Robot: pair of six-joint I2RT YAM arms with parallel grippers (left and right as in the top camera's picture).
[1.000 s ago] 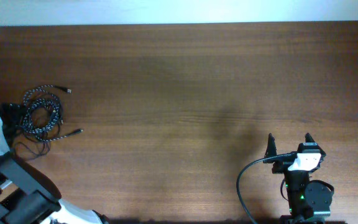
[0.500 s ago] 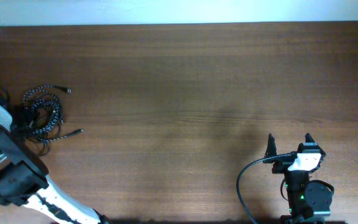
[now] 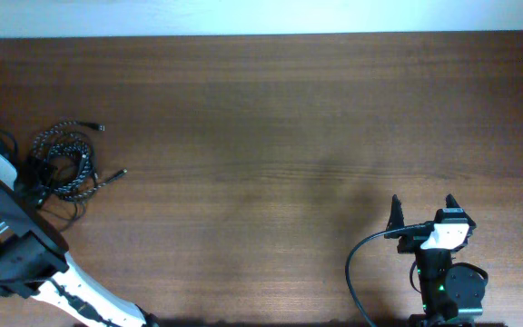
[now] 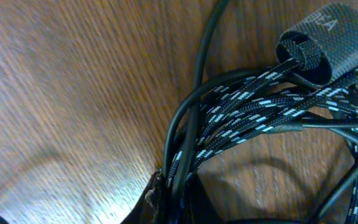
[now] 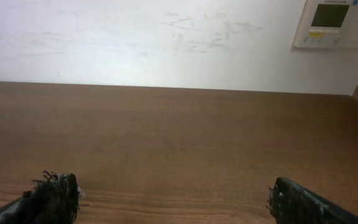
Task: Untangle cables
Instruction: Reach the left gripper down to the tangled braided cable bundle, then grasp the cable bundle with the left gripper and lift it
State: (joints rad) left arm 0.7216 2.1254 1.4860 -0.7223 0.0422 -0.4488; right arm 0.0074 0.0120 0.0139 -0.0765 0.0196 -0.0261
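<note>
Hardly begun, I judge: the cables lie in one tangled coil by the surface's left edge, with the speckled cable wound among thin black cables. The left gripper sits at the coil, closed on the cables. The right gripper is spread apart and empty near the front right corner.

Brown wooden table, white wall, wall-mounted thermostat.

Cables heaped near table left edge; right gripper well apart
</note>
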